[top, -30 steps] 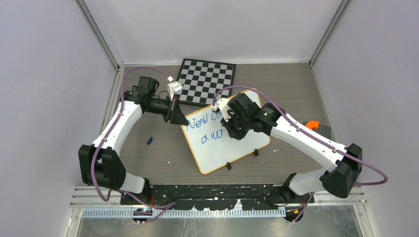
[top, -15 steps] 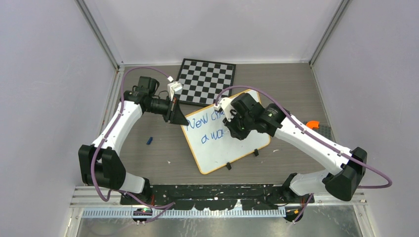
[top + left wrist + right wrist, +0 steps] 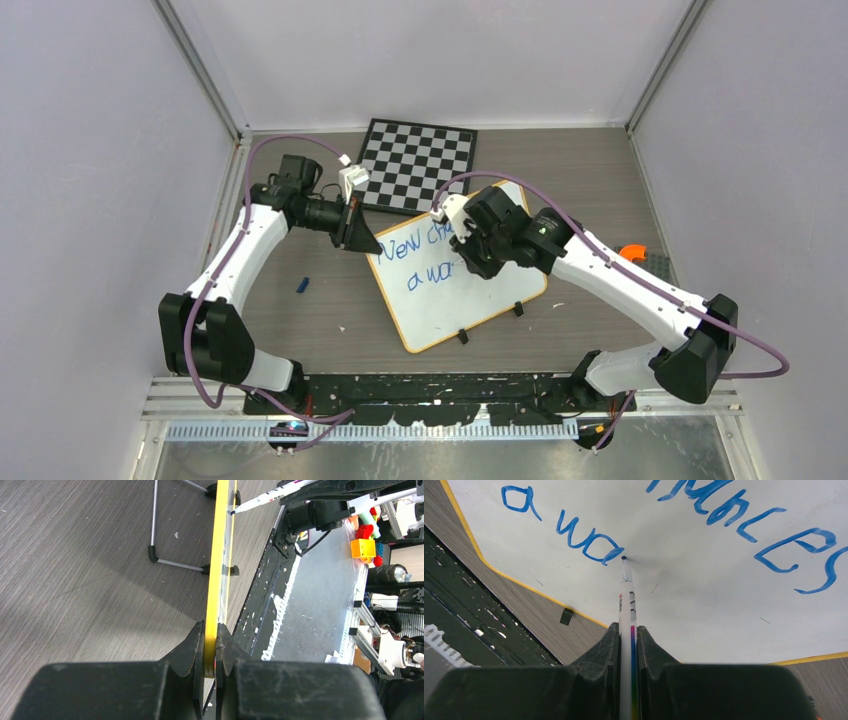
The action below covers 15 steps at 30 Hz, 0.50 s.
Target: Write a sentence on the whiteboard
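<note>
1. While the right gripper [image 3: 628,630] is clamped on the slim white marker pen [image 3: 626,597], with the pen tip touching the writing surface, the step in hand is judged to be writing the second line of the sentence.
2. The flat white whiteboard with a thin orange rim [image 3: 452,305] stands propped at an angle on its legs on the grey wood-grain table [image 3: 320,320], between the two arms and just in front of the black-and-white checkered chessboard [image 3: 415,165].
3. The left gripper [image 3: 210,630] is closed on the rim at the board's left corner and braces it.
4. Blue writing forms two lines; the lower one reads "a wo" and looks unfinished.
5. The next move calls for even tip pressure, short strokes to the right of the last letter, and a firm left-hand clamp so the board does not slide.
6. View differences:
   - The top external view shows the board's position and both arms, but the right wrist hides the pen tip.
   - The right wrist view shows tip contact and the letter shapes.
   - The left wrist view shows the board edge-on between its jaws, with a thin metal leg beside it.
</note>
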Each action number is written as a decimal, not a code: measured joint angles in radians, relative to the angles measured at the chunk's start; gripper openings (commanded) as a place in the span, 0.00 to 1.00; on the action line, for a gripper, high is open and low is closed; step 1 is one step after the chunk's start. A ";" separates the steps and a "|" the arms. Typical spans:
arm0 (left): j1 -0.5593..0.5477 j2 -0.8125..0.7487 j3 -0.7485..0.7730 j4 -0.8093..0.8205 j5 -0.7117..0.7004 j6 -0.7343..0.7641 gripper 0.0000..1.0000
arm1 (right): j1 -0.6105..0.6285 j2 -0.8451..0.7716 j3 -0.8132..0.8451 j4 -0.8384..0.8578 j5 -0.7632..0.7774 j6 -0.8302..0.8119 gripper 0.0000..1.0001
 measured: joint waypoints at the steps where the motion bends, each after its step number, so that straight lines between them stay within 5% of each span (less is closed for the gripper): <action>1: 0.000 0.000 0.000 0.000 0.000 0.000 0.00 | 0.000 0.000 0.000 0.000 0.001 -0.001 0.00; 15: 0.000 0.000 0.000 0.000 -0.002 -0.002 0.00 | -0.041 -0.013 0.000 -0.014 0.001 -0.014 0.00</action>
